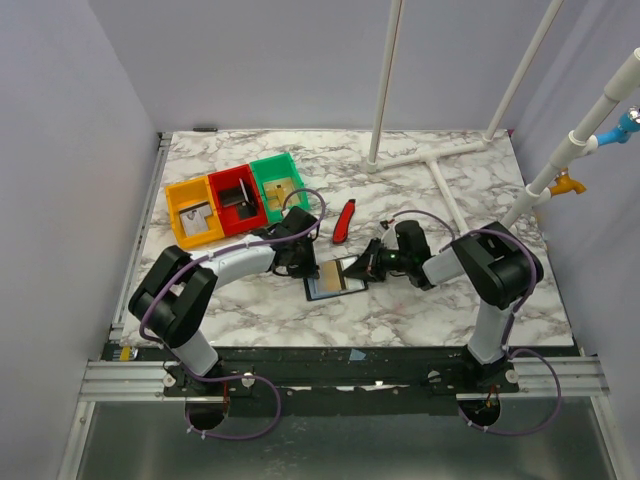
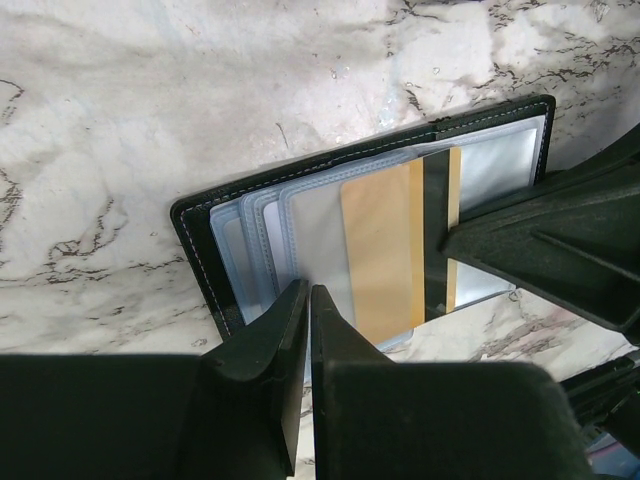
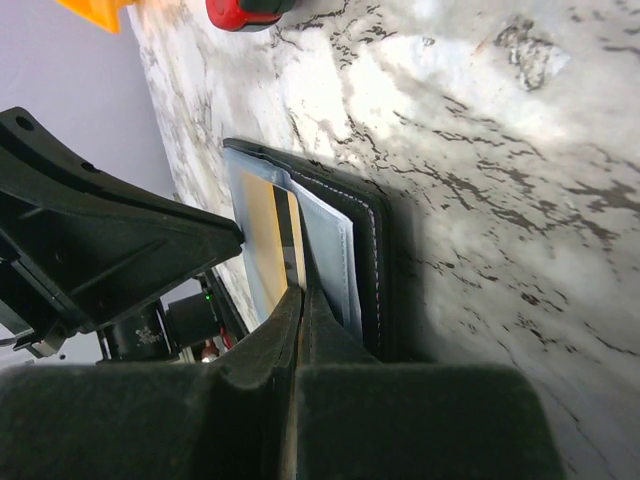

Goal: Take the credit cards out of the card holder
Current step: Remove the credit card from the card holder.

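The card holder [image 1: 322, 289] lies open on the marble table, a black bifold with bluish-grey pockets [image 2: 300, 215]. A tan-gold credit card [image 2: 380, 250] with a black stripe sticks partway out of a pocket. My left gripper [image 2: 309, 292] is shut, pinching a thin pocket leaf at the holder's left end. My right gripper [image 3: 303, 290] is shut on the edge of the gold card [image 3: 262, 235], beside the holder's black cover [image 3: 375, 260]. From above, the left gripper [image 1: 303, 265] and right gripper [image 1: 362, 265] meet over the holder from either side. Other cards are hidden.
A red-and-black tool [image 1: 343, 220] lies just behind the holder. Orange [image 1: 193, 212], red [image 1: 236, 200] and green [image 1: 280, 185] bins stand at the back left. A white pipe frame [image 1: 430, 160] stands at the back right.
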Robot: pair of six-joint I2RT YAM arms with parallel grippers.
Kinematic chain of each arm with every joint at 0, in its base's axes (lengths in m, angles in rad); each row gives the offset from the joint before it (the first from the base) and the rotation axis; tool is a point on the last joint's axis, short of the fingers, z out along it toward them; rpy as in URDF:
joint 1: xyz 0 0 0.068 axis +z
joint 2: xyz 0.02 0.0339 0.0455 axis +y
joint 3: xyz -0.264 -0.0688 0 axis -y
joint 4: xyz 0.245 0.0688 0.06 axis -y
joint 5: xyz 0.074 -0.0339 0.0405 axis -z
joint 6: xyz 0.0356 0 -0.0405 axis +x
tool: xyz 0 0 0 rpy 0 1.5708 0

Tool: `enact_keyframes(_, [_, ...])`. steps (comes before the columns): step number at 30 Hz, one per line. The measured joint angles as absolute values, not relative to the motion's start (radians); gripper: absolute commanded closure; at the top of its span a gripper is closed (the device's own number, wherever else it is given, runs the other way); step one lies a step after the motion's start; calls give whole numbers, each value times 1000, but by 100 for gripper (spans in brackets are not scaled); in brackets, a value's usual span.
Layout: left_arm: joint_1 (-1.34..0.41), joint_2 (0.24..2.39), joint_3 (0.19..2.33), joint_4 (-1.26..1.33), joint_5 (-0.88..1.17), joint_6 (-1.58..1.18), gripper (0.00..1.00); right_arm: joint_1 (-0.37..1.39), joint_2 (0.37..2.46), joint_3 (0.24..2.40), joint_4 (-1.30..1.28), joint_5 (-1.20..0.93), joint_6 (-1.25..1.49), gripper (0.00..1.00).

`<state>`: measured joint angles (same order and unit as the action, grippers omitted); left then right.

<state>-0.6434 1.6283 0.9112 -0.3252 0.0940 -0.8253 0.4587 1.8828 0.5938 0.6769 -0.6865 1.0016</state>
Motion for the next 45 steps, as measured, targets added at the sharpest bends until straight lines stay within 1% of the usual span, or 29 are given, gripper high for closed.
enact_keyframes(22, [-643, 1625, 909, -324, 95, -827, 92, 418, 1791, 582, 569, -683, 919, 99])
enact_keyframes(37, [-640, 1625, 946, -419, 78, -794, 91, 413, 1728, 582, 506, -671, 897, 99])
enact_keyframes(45, [-636, 1621, 965, -445, 78, -789, 80, 410, 1718, 583, 478, -671, 897, 99])
